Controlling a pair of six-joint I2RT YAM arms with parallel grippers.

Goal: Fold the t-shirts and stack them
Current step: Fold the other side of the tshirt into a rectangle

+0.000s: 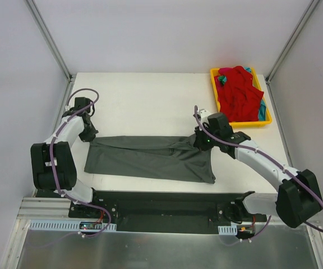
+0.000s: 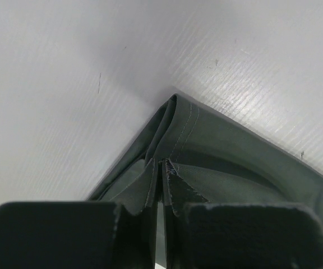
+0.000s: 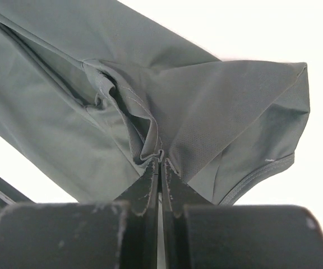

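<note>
The dark charcoal grey t-shirt (image 1: 150, 158) lies stretched in a long band across the near part of the white table. My left gripper (image 1: 90, 136) is shut on its left corner; the left wrist view shows the folded grey cloth (image 2: 206, 145) pinched between the jaws (image 2: 162, 165). My right gripper (image 1: 199, 140) is shut on the cloth near its far right edge; the right wrist view shows a bunched fold of the shirt (image 3: 150, 101) caught between the jaws (image 3: 161, 159). The bright red t-shirt (image 1: 239, 92) lies in the tray over a bit of a teal one (image 1: 261, 111).
A yellow plastic tray (image 1: 268, 120) stands at the table's back right corner. Grey walls with metal corner posts enclose the table. A black base rail (image 1: 161, 204) runs along the near edge between the arm bases.
</note>
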